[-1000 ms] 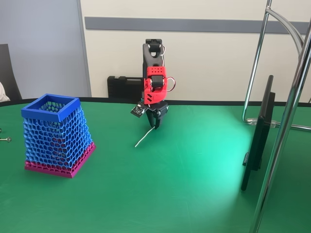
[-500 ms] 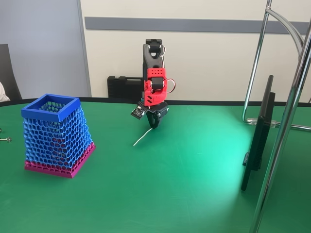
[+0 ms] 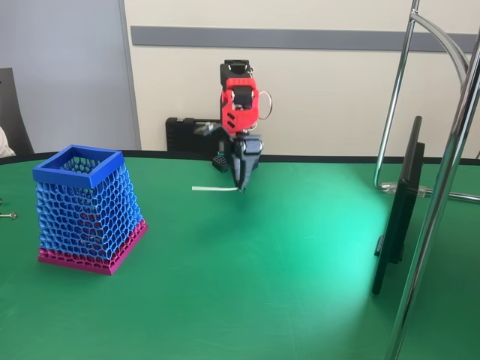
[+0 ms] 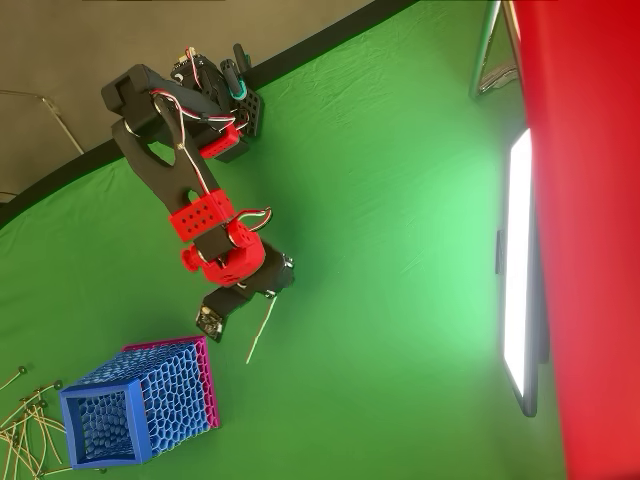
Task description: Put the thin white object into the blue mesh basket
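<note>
Gripper [image 3: 241, 182] apparently pinches thin white object [image 3: 214, 188]; overhead view adds loose sticks [image 4: 25, 420].

Low front fixed view facing the wall; overhead view straight down; shared green table [image 3: 285, 270].

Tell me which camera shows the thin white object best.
The fixed view: the thin white object sticks out sideways from the gripper, clear against the green table. The overhead view shows it too, pointing toward the blue mesh basket.
</note>
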Robot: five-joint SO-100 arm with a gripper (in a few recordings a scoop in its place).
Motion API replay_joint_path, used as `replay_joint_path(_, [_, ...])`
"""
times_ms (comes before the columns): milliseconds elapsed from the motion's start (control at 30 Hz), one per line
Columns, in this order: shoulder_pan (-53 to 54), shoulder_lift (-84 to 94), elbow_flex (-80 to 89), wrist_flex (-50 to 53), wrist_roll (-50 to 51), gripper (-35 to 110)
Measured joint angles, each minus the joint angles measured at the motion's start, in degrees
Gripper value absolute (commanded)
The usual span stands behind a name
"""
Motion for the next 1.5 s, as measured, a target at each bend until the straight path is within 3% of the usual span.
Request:
replay_joint_path(400, [11.78, 1.76, -10.55, -27.42, 34.89, 1])
replay_joint_path(767, [21.80, -12.48, -25.05, -32.61, 61.79, 0])
replay_joint_path(1500, [35.86, -19.86, -35.77, -29.79, 73.74, 0])
